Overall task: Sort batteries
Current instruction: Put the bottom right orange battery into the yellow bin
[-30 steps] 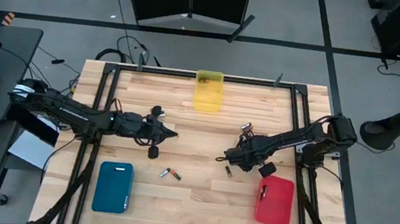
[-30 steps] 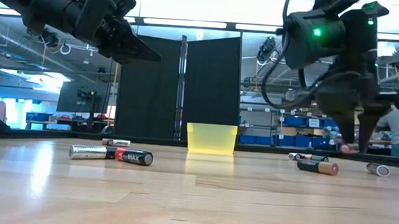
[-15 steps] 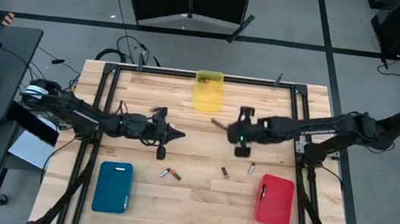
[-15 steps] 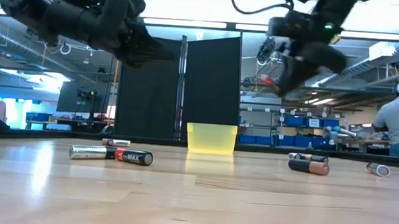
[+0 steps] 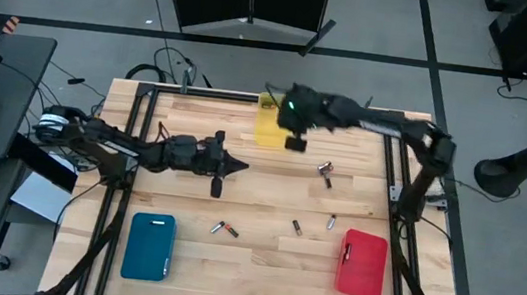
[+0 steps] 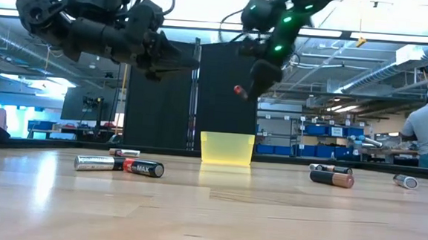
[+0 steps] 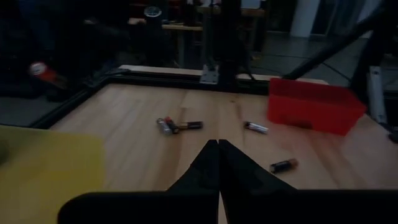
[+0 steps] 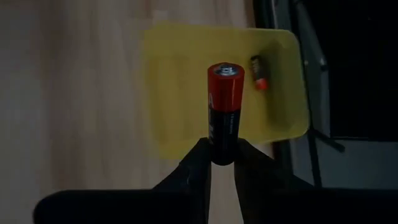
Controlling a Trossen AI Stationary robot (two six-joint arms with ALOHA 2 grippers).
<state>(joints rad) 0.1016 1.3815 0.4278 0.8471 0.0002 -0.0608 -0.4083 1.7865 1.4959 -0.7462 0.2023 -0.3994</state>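
While the right gripper (image 8: 222, 163) hangs over the yellow tray (image 5: 272, 128) at the far edge of the table, its fingers are pinched on one black-and-red battery (image 8: 223, 118), a smooth little cylinder with a metal nub on top. One more dark-and-red cell (image 8: 259, 73) already lies inside that tray.

Tray count is three: the yellow one, translucent plastic with rounded corners; a teal tray (image 5: 150, 245) at the near left; and a red tray (image 5: 362, 265) at the near right, both opaque rounded rectangles.

Loose batteries on the wood that I can count from above: a pair lying end to end (image 5: 225, 230) near the teal tray, one (image 5: 298, 228) and another (image 5: 331, 220) just left of the red tray, plus what looks like a pair (image 5: 325, 170) further back in the middle. They're too tiny to count for certain. In the low view one of the near pair is silvery and its neighbour is black with red lettering.

Left gripper (image 5: 238, 168) floats above mid-table, pointy fingers fully together, carrying nothing. Tabletop (image 5: 258, 278) is pale planked wood in a black metal frame.
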